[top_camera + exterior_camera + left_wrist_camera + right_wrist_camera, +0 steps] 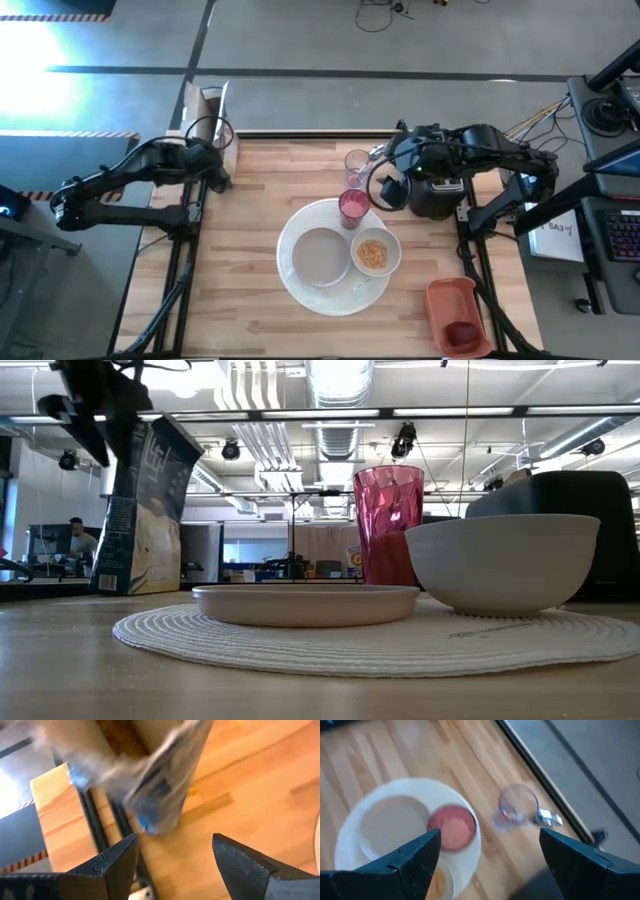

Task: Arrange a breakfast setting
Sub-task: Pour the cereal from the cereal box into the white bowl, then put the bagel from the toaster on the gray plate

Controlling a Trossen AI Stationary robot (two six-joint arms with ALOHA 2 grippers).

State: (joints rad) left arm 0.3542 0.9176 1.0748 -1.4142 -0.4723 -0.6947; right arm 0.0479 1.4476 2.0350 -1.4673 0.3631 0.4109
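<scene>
A large round white woven placemat lies mid-table. On it sit a shallow beige dish (320, 257), a small white bowl (374, 253) of orange-tan cereal and a translucent pink cup (353, 207). The dark red fruit (462, 333) lies in the orange-red tray. A cereal box (213, 112) stands upright at the far left corner. My left gripper (175, 845) hangs open just on the near side of the box, raised and touching nothing. My right gripper (490, 837) is open high above the pink cup (452, 826).
A clear glass (358, 163) stands behind the pink cup near the far edge. The black toaster (435, 195) sits to the right of the cup, under my right arm. The orange-red tray (450, 300) is at the near right corner. Bare wood stretches along the left and near sides.
</scene>
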